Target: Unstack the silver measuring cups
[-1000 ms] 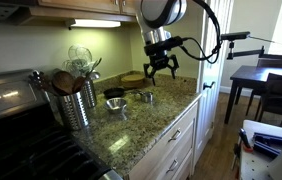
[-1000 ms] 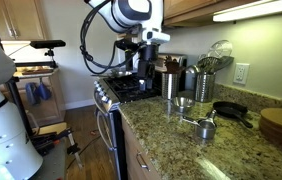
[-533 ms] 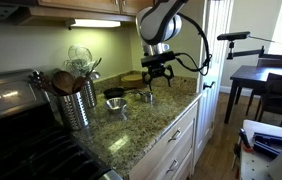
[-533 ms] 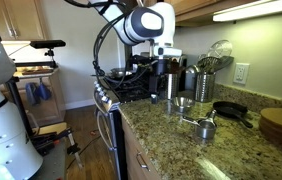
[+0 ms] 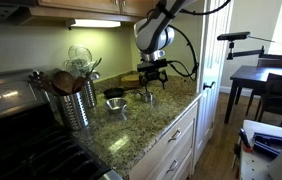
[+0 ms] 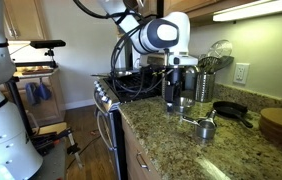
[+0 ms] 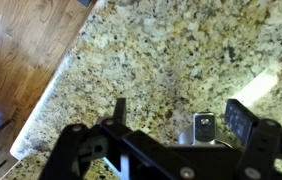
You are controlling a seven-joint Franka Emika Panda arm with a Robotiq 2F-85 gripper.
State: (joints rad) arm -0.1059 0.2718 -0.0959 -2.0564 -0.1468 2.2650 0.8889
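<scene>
Silver measuring cups [image 5: 144, 97], exterior view: on tabletop [image 5: 156, 125], just below fingers [image 5: 149, 80].
Exterior view: cups [image 6: 184, 102] just beside fingers [image 6: 171, 97]; handle axis unclear.
Wrist view: fingers [image 7: 120, 110] spread, empty; shiny piece, probably a cup, low between them.

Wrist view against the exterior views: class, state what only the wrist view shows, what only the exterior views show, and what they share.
Only the wrist view looks straight down through the open gripper, showing the gap between its fingers. Only the exterior views show the perforated utensil canister, the dark pan, the stove and the round wooden board. Shared: the granite countertop, the gripper hanging above it, at least one of the silver measuring cups, and the wooden floor.
</scene>
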